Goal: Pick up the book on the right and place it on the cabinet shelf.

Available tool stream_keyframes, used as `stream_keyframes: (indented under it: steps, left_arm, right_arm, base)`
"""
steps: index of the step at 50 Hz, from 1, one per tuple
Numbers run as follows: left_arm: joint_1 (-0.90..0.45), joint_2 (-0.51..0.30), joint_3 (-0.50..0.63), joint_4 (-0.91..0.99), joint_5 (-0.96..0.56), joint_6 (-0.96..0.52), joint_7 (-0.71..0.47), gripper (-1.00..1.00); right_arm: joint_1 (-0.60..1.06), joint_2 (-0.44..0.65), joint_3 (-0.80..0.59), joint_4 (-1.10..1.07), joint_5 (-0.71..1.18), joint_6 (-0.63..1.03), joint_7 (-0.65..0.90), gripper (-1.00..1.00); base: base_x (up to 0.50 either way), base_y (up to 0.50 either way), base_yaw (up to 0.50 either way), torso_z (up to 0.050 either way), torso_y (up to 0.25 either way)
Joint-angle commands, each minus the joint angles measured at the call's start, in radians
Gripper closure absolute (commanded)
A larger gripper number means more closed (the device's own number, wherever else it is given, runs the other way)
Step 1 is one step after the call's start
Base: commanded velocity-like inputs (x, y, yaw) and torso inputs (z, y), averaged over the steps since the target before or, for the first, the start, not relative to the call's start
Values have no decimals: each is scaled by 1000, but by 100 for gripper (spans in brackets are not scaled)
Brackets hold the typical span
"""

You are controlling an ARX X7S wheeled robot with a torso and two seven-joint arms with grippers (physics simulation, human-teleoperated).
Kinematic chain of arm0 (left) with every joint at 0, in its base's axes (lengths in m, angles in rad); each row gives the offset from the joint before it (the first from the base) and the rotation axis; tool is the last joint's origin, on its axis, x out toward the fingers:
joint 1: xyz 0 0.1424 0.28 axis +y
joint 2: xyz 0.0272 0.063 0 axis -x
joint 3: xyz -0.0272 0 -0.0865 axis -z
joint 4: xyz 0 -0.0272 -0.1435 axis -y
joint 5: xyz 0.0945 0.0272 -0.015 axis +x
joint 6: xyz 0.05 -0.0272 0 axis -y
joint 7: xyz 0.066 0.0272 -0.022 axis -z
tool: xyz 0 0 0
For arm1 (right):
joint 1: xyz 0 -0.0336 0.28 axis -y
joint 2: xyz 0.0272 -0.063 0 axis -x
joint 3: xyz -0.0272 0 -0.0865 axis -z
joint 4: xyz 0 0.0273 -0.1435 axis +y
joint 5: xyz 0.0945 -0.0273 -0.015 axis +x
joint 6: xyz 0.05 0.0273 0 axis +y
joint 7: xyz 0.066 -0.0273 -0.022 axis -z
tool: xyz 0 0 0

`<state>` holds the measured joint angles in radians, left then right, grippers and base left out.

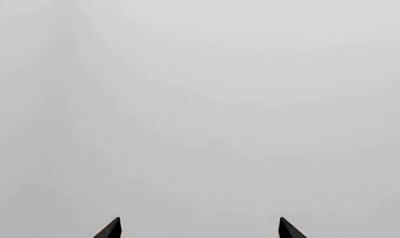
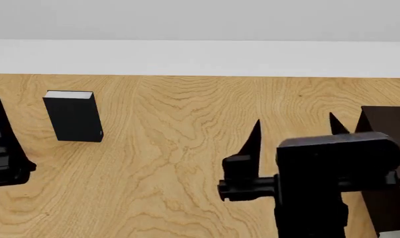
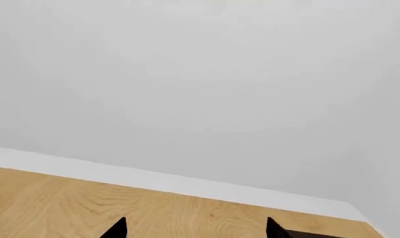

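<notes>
The book: standing upright on the wooden floor, left of centre in the head view. The cabinet [image 2: 393, 129]: a very dark brown panel at the right edge of the head view, partly behind my right arm; I cannot make out which board is the shelf.

My right gripper [image 2: 295, 118]: fingers spread wide, nothing between them, held above the wooden floor [image 2: 173, 158] just left of the cabinet. Its wrist view shows both fingertips apart, with floor, pale skirting and wall beyond.

My left gripper [image 1: 200, 229]: the wrist view shows two dark fingertips well apart against a blank grey wall, holding nothing. Only one of its fingers shows at the left edge of the head view.

A black book [image 2: 74, 119] with white page edges stands upright on the floor, near the left gripper and well apart from the right one.
</notes>
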<state>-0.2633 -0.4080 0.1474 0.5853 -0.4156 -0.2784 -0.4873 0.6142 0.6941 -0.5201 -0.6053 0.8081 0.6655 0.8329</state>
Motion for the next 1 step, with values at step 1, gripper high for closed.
stream_keyframes:
  steps: [1]
  left_arm:
    - [24,-26,-19,106,-23,-18,-18,-100]
  right_arm:
    - [-21,37,33,-123,26,-12,34,-100]
  base:
    - [0,0,0,0,0]
